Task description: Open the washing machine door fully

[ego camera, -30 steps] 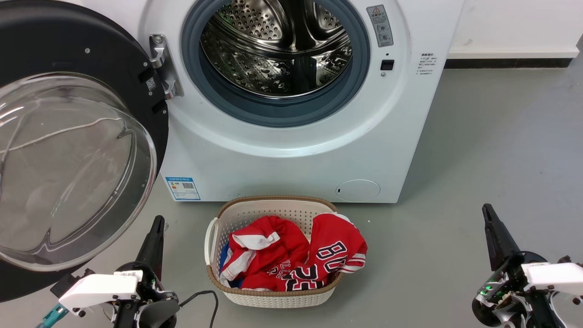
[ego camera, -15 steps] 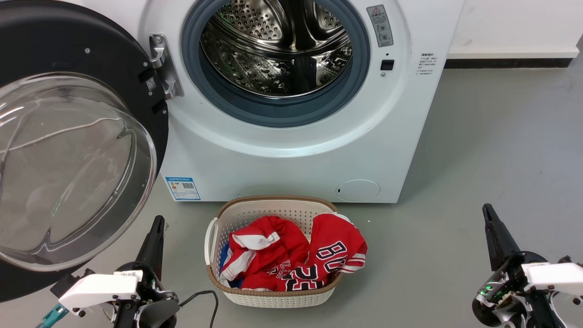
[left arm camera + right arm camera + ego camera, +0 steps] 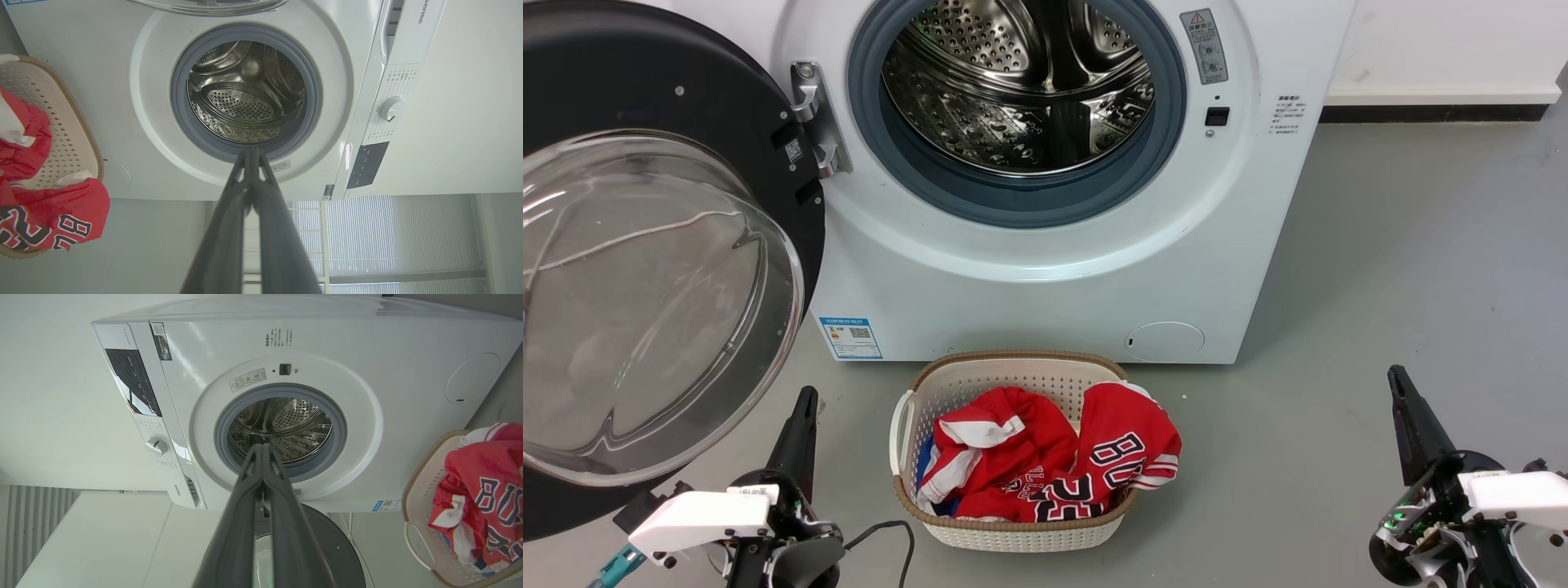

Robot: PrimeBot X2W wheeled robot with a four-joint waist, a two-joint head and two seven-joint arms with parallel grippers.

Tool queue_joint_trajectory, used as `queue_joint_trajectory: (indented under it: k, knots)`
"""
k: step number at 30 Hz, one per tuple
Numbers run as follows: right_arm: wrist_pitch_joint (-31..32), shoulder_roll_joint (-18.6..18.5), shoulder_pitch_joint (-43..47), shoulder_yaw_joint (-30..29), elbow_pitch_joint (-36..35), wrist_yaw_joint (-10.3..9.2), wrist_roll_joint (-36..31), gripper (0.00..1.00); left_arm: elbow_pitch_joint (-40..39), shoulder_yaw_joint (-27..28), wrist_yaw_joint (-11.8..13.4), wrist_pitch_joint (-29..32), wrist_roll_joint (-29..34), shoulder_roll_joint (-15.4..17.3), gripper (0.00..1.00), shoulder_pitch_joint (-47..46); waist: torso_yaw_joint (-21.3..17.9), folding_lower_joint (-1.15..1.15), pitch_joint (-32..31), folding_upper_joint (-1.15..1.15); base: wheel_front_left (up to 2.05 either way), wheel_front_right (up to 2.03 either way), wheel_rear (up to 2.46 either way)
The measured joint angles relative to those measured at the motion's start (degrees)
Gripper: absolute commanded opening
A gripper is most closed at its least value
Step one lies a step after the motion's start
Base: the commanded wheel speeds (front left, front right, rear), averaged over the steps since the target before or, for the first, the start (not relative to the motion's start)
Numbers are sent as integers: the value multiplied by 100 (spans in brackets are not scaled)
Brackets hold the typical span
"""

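Note:
The white washing machine (image 3: 1054, 286) stands ahead with its steel drum (image 3: 1021, 82) exposed inside the grey gasket. Its black washing machine door (image 3: 645, 245), with the clear glass bowl, hangs swung wide to the left on the metal hinge (image 3: 817, 118). My left gripper (image 3: 806, 400) is shut, low at the left, just below the door's edge and apart from it. My right gripper (image 3: 1395, 377) is shut over the floor at the lower right, holding nothing. Both wrist views look along shut fingers at the washing machine (image 3: 163, 102) (image 3: 367, 396); the door (image 3: 322, 547) shows under the right gripper (image 3: 261, 447).
A beige laundry basket (image 3: 1013, 531) with red jerseys (image 3: 1054, 457) sits on the grey floor right before the washer, between my arms. A black cable (image 3: 882, 535) curls by the left wrist. A white wall with a dark skirting (image 3: 1437, 110) runs to the right.

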Motion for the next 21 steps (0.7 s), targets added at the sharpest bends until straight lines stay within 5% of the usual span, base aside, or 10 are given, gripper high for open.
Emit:
queue_joint_trajectory:
  k: [21]
  knots:
    - [7, 9, -1, -15, 1, 0, -25, 0, 0, 0, 0, 0, 0, 0, 0, 0, 0, 0, 0, 0, 0, 0, 0]
